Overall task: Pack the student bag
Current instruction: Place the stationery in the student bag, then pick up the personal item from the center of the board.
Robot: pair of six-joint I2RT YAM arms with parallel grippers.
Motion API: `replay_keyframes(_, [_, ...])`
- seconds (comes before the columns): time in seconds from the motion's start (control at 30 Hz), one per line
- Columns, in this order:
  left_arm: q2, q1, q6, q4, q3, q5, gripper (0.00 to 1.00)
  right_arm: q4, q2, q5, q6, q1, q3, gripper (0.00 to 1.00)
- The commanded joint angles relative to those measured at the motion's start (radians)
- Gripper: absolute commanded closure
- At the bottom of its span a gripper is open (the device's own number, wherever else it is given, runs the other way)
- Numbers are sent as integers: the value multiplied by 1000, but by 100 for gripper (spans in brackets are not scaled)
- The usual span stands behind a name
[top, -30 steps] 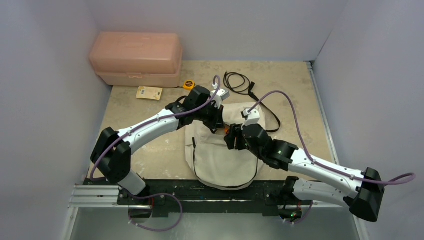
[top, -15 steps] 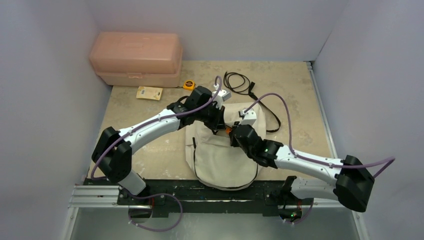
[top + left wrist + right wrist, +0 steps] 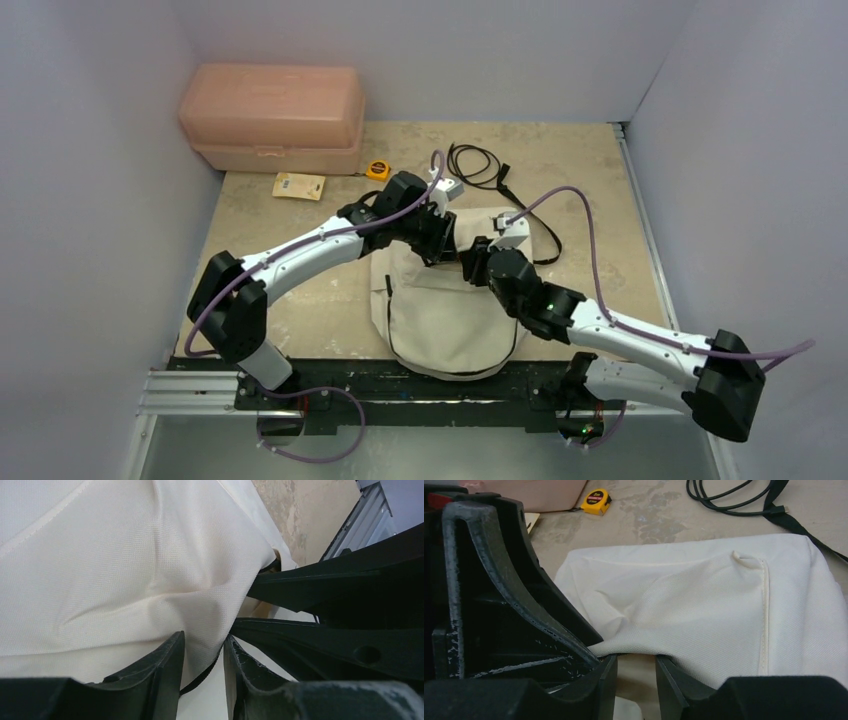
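Only the top view shows the whole student bag point(image 3: 440, 310), centre frame, pink box point(image 3: 272, 117) upper left; left wrist view: left gripper point(image 3: 204, 647) slightly parted around a bag fold, pinch unclear; right wrist view: right gripper point(image 3: 635, 664) parted at the bag's edge, tape measure point(image 3: 596, 502) top

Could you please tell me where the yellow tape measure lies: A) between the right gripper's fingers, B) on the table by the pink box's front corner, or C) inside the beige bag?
B: the yellow tape measure rests on the table next to the pink box, well apart from the bag.
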Motion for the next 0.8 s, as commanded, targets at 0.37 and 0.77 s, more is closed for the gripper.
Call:
replay_keyframes(0.37, [-479,215,-225,-32,-213,-90,16,-412,-249,-350,-111,-7,152,38])
replay_keyframes(0.77, [-425,805,-771,271,-485,-294,3,-363,-199,-322,-168,-7,203,35])
